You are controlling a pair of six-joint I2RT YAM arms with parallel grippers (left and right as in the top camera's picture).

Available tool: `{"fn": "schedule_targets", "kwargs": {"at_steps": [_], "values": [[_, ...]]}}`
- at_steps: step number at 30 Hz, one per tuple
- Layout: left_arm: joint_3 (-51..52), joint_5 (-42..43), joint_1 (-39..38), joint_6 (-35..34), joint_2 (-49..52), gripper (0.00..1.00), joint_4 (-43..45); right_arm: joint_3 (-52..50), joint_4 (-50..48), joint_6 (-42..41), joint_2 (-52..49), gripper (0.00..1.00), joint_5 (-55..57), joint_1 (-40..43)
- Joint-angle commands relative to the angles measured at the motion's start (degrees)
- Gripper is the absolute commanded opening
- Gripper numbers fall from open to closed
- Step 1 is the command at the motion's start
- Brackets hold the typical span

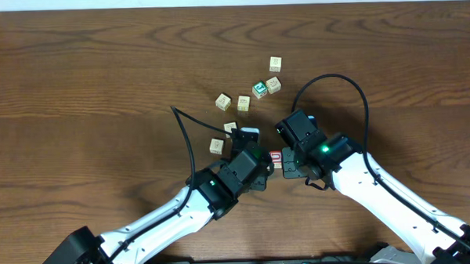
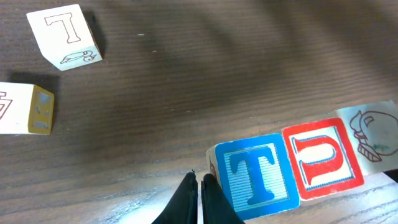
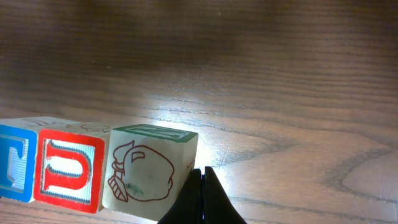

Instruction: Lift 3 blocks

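Your row: blue-faced wooden cube point(image 2: 255, 180), red-faced wooden cube point(image 2: 322, 158), cream wooden cube point(image 2: 373, 130), touching.
Left gripper point(image 2: 200, 199): closed, empty.
Right gripper point(image 3: 202, 196): closed, empty.

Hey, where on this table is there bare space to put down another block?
Bare: the table left of the scattered cream cubes, and the stretch right of the right arm's cable. Crowded: the centre, where the left pincer and right pincer flank the three-block row, green cube just beyond.
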State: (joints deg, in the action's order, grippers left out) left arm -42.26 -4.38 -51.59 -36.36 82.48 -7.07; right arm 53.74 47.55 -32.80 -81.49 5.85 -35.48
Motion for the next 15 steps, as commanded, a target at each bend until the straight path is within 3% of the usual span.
{"fn": "schedule_targets", "kwargs": {"at_steps": [1, 15], "values": [[-3.7, 10.0, -3.1, -0.9, 1.2, 0.07, 3.8, 0.8, -2.6, -0.4, -0.4, 0.01, -14.7, -3.5], [-3.7, 11.2, -3.1, -1.0, 3.4, 0.07, 6.0, 0.8, -3.2, -0.4, -4.0, 0.01, -14.7, -3.5]]}}
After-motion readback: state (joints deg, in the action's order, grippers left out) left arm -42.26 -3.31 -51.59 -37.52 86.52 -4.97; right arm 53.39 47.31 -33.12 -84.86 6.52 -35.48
